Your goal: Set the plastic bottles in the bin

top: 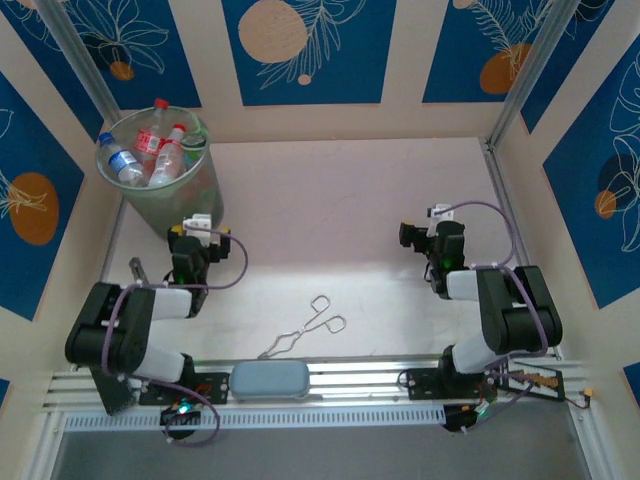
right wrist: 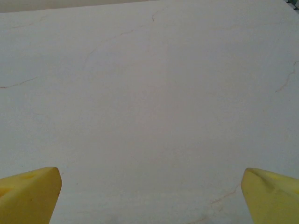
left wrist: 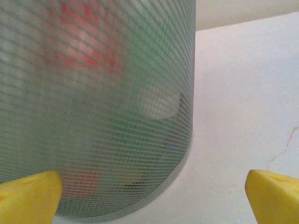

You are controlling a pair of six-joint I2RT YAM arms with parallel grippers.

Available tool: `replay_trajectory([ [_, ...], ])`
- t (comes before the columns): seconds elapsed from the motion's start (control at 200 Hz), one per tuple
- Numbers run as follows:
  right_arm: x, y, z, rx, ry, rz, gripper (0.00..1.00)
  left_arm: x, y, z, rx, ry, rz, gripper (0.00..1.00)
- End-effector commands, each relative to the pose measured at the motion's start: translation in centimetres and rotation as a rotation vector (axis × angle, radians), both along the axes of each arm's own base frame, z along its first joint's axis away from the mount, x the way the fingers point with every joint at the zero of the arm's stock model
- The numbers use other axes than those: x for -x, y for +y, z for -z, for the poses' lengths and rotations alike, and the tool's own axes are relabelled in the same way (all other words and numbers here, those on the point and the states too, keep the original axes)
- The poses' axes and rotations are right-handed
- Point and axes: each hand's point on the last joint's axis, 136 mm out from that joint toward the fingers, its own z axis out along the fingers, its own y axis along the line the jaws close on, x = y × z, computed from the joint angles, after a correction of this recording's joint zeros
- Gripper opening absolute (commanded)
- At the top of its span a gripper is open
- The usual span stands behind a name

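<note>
The bin (top: 160, 172), a round translucent grey-green wastebasket, stands at the far left of the table. Several plastic bottles stand in it: a red-capped one (top: 153, 134), a blue-labelled one (top: 122, 160) and another red-capped one (top: 170, 155). My left gripper (top: 198, 226) hangs just in front of the bin's base, open with nothing between its jaws. In the left wrist view the bin's ribbed wall (left wrist: 93, 116) is close ahead, bottles showing through it as red and green blurs (left wrist: 84, 42), and the left gripper (left wrist: 152, 200) stands wide. My right gripper (top: 420, 236) is open over bare table (right wrist: 152, 196).
Metal tongs (top: 305, 330) lie on the table near the front middle. A flat grey-blue pad (top: 268, 380) rests on the front rail between the arm bases. Patterned walls close the table in at the back and both sides.
</note>
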Motion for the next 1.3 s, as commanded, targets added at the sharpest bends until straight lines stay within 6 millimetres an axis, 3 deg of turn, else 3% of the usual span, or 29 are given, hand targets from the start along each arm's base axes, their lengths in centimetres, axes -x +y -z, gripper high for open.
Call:
replay_trajectory([
  [0.0,-0.66,0.13,-1.61,-0.031,-0.078,-0.012,0.99,-0.78,-0.76,0.01,0.036,-0.051,0.045,1.0],
  [0.24,-0.69,0.07,-1.54,-0.039,-0.072,-0.015,0.99,-1.55,-0.53,0.28,0.04,-0.01,0.03,1.0],
  [1.295,-0.8,0.05,-1.47,-0.045,-0.067,-0.018,0.99,-1.61,-0.23,0.45,0.055,0.002,0.021,1.0],
])
